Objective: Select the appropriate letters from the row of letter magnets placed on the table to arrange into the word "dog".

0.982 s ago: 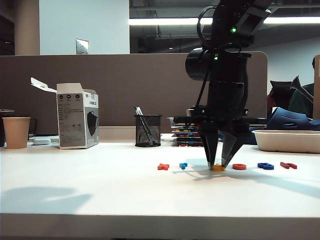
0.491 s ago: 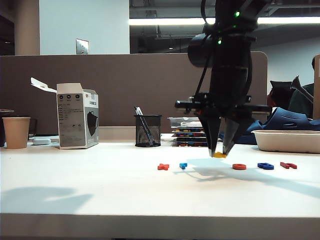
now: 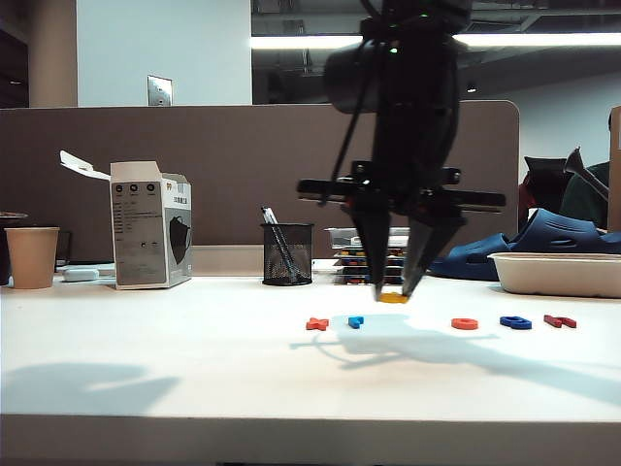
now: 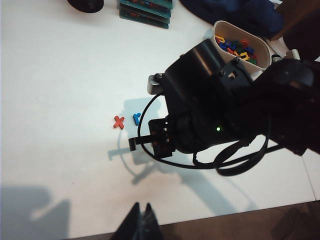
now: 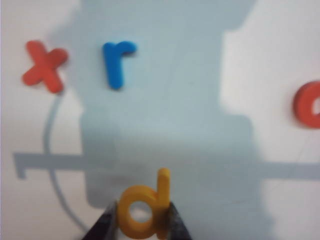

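The right gripper (image 3: pixel 393 291) held the yellow d (image 5: pixel 144 206) pinched clear above the table (image 3: pixel 194 369). The o (image 3: pixel 465 323) and g (image 3: pixel 515 321) lay unpicked in the row. The left gripper (image 4: pixel 141 225) looked shut, though dimly seen, at the table's edge.

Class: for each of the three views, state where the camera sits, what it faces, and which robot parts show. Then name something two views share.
Exterior: table height, facing the table; right gripper holds the yellow d.
Left wrist: high, looking down; left gripper, right arm.
Right wrist: looking down; fingertips clamp the d.
Shared: orange x, blue r.
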Available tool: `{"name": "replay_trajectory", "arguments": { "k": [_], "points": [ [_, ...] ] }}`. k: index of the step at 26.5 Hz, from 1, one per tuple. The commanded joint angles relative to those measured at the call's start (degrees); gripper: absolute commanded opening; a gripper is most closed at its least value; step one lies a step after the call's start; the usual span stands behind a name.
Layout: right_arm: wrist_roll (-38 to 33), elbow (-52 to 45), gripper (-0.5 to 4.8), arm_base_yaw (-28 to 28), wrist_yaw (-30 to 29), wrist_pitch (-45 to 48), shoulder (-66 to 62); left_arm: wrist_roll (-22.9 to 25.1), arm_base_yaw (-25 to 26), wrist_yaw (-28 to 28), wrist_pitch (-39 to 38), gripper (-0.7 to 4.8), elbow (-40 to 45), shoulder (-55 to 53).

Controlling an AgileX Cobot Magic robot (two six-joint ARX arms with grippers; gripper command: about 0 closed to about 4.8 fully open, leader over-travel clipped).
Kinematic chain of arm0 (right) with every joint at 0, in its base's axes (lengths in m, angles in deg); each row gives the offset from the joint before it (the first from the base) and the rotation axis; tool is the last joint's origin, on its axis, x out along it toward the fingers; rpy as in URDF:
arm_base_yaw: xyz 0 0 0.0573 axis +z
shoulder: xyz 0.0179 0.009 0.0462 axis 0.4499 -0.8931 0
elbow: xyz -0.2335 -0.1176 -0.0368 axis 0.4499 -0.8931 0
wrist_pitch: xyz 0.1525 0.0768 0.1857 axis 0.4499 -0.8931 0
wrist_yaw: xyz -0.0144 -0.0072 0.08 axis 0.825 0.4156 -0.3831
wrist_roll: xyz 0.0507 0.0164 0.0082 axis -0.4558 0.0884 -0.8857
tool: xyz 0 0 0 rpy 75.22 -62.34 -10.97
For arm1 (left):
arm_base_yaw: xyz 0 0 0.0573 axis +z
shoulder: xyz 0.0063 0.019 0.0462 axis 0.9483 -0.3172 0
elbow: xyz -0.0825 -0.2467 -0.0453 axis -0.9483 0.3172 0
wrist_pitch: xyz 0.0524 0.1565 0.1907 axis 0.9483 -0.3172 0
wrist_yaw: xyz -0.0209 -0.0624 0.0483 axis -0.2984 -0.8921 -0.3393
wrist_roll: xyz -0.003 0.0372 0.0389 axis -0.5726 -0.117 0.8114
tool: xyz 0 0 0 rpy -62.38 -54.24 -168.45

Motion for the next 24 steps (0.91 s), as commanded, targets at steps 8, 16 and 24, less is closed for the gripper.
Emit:
{"name": "replay_trajectory", "arguments": {
  "k": [8,16,24],
  "points": [
    [-6.0,-0.2,0.94,2.4,0.3,-0.5,0.1,0.1,0.0,0.3,0.1,-0.06,-0.2,0.1],
    [-6.6,-4.0,0.94,3.5,0.1,1.1,0.1,0.0,0.0,0.3,0.1,-0.06,-0.2,0.1],
    [-6.6,-7.1,0.94,5.2,0.0,3.9,0.0,0.0,0.0,0.3,0.1,-0.06,-0.2,0.1]
  ]
}}
